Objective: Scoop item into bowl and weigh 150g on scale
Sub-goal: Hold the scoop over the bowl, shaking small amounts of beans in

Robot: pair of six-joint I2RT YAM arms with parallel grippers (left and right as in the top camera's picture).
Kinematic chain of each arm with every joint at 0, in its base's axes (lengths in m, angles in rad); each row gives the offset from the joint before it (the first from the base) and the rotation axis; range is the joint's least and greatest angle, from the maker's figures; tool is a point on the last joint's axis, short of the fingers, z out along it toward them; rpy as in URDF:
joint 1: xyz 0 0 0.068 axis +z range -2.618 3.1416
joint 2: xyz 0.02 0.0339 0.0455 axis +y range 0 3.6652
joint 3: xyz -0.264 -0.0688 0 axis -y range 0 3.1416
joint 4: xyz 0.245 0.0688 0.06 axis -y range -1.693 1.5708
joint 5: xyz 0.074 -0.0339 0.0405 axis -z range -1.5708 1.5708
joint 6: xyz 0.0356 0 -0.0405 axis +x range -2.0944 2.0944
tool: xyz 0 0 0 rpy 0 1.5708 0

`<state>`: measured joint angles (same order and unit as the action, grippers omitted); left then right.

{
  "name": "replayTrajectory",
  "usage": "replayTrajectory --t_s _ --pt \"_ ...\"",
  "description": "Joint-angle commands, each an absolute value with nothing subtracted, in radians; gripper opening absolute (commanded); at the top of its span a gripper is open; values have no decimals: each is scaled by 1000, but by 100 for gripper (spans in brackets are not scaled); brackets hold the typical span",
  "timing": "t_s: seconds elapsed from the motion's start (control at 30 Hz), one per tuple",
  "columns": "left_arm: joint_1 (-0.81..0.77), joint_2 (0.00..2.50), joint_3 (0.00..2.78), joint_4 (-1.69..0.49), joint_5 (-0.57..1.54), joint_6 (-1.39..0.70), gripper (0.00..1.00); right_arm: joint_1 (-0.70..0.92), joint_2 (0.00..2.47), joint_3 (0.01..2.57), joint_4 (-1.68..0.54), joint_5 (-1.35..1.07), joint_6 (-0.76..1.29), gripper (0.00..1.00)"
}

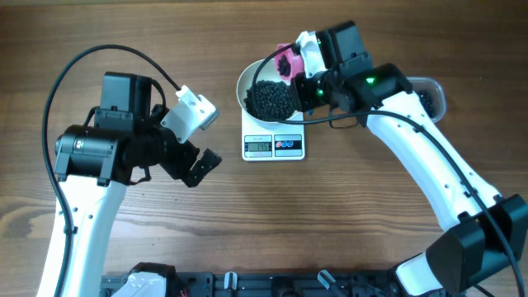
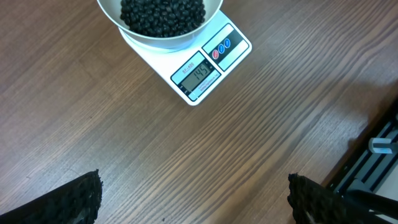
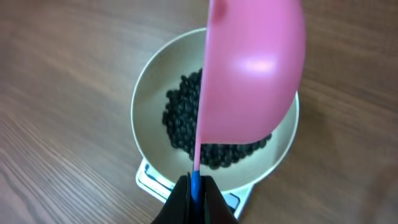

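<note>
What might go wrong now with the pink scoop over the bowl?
The right end effector holds the pink plastic scoop over the round white bowl. The display on the small white square scale looks like 145, so a big pour of small black beads could overshoot. The scoop might bump the bowl's rim.

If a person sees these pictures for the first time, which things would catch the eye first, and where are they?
The pink scoop stands out most: the right gripper holds it tipped over the white bowl. Next comes the heap of small black beads in that bowl, which sits on the white scale. The left gripper hangs open over the wooden table.
</note>
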<state>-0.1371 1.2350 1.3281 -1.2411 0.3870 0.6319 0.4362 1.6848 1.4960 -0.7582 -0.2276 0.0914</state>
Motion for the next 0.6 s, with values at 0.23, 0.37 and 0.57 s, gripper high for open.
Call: replayTrajectory --t_s 0.23,0.37,0.57 --pt "-133 1227 1325 -1242 388 651 100 439 1698 1505 -794 -145 59 4" --pt "-133 1227 1325 -1242 388 651 100 444 1701 1505 -765 -149 70 4" --pt "-133 1227 1325 -1242 388 651 100 458 1711 1505 -804 -67 22 4"
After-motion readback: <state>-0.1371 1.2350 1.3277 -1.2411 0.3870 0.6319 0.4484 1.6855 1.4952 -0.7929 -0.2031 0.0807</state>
